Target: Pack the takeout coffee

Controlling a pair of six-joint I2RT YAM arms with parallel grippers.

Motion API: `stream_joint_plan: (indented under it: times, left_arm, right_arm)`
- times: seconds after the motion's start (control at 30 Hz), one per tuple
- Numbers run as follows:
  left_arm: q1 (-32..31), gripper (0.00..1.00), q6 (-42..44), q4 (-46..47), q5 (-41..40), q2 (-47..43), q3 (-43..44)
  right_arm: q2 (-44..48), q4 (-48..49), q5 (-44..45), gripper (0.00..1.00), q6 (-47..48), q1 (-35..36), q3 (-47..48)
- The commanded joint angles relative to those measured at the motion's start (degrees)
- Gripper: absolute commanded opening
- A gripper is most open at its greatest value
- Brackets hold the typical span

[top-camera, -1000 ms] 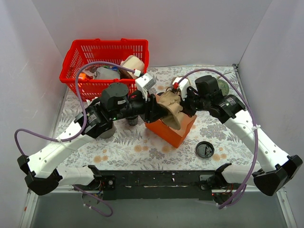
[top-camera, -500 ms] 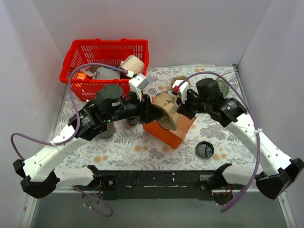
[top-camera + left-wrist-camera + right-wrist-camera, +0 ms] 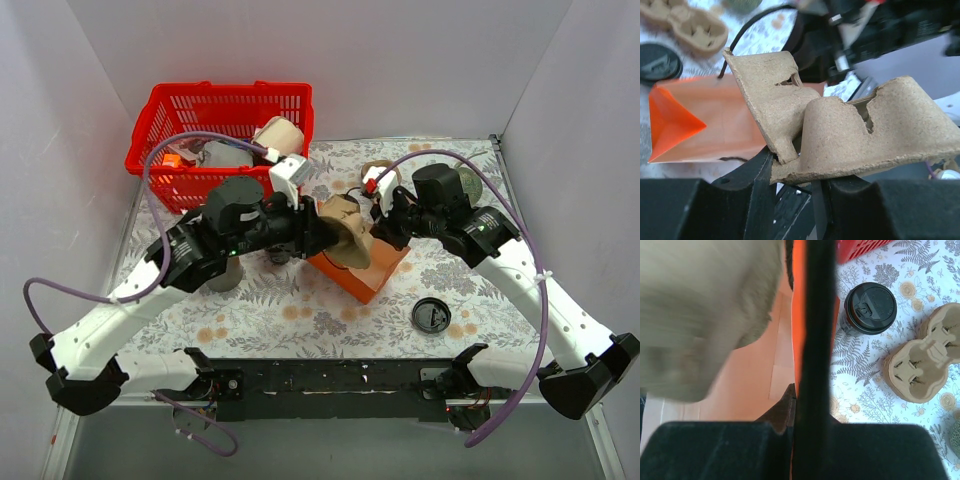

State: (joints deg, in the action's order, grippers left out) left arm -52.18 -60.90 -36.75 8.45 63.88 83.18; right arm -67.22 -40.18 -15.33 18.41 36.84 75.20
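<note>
My left pincer clamps the pulp carrier; my right pincer pinches the orange bag by its rim (takeout coffee half-hidden behind my left arm).

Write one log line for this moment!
left gripper: holds cup carrier above orange bag | right gripper: pinches bag rim | takeout coffee: on table, unpacked

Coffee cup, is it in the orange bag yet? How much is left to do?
Not yet. Done: the orange bag sits on the table, held by the shut right gripper. In hand: the left gripper grips a cardboard cup carrier at the bag's mouth. Left: the takeout coffee stands on the table, outside the bag, so it has yet to go in.
</note>
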Motion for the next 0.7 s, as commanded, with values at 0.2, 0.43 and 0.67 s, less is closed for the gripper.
stream_joint_plan:
  times: [0.2, 0.43, 0.67]
  left_arm:
    - [0.2, 0.11, -5.1, -19.8, -7.7, 9.1, 6.6]
    - [0.2, 0.11, -2.6, -22.7, -10.6, 15.5, 10.5]
    - [-0.7, 0.12, -1.5, -28.0, -16.8, 24.3, 16.0]
  right_arm:
    - [1.7, 4.1, 1.2, 0.01, -1.5, 0.1, 0.0]
    - [2.2, 5.4, 0.2, 0.01, -4.0, 0.1, -1.0]
    - [3.8, 9.4, 0.8, 0.01, -11.7, 0.1, -3.7]
